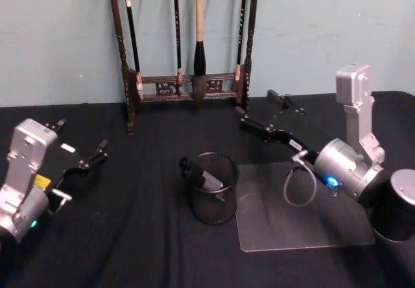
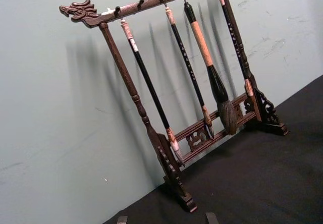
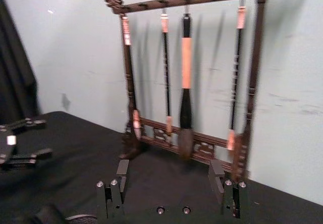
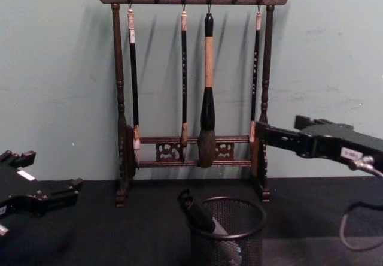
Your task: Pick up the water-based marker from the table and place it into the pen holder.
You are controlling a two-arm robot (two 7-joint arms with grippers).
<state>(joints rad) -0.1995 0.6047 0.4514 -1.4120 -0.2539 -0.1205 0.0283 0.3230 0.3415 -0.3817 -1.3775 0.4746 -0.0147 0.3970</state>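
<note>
The water-based marker (image 1: 205,177), dark with a grey barrel, stands leaning inside the pen holder (image 1: 214,205), a black wire-mesh cup at the middle of the table (image 1: 130,242). In the chest view the marker (image 4: 196,213) pokes above the holder's rim (image 4: 228,237). My right gripper (image 1: 259,108) hovers open and empty behind and right of the holder, above the table; its fingers (image 3: 122,169) point at the rack. My left gripper (image 1: 81,137) is open and empty at the far left, well away from the holder.
A tall dark wooden rack (image 1: 185,87) hung with calligraphy brushes stands at the table's back, against the wall. A greyer mat (image 1: 292,226) lies right of the holder, under my right arm. Bare cloth stretches between the holder and my left arm.
</note>
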